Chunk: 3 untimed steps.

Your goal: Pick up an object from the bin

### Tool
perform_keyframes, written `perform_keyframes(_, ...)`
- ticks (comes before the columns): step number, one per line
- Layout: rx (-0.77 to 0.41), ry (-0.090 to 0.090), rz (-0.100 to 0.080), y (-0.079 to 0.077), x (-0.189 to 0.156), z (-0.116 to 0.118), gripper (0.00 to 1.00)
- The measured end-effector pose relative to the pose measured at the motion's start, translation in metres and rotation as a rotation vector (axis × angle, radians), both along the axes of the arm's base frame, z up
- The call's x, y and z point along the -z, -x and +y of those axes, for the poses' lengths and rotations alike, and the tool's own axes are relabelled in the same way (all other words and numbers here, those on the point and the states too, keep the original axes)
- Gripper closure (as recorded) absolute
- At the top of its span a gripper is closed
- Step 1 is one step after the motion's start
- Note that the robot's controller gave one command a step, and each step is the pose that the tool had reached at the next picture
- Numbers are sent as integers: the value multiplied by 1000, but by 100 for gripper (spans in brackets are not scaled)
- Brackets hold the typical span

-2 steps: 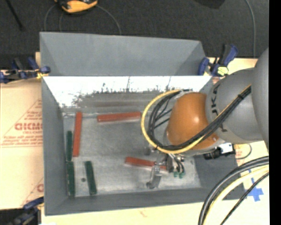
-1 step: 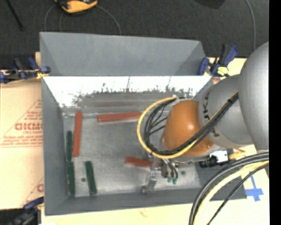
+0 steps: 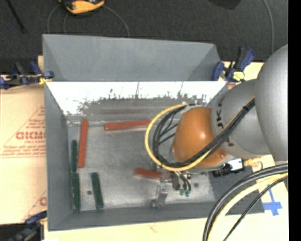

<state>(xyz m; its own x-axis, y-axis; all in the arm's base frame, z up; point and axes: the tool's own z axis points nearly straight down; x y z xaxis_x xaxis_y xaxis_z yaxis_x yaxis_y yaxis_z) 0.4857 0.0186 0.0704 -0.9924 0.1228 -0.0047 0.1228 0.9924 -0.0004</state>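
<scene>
My gripper hangs low over the bin floor at the front right, below the arm's orange cover. A short red stick lies flat just to its upper left, its right end running under the gripper body. Whether the gripper touches that stick is hidden. A longer red stick lies crosswise near the back wall, well apart from the gripper.
Along the left wall an orange-red stick lies lengthwise beside a dark green stick. Two more green sticks lie at the front left. The arm and its cables cover the bin's right side.
</scene>
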Motion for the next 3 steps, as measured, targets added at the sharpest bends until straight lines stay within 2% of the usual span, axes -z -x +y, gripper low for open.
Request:
perform_keyframes(1, -8, -2, -1, 0, 0, 1, 0)
perform_keyframes(2, 0, -1, 0, -1, 0, -1, 100)
perform_keyframes(3, 0, -1, 0, -1, 0, -1, 100)
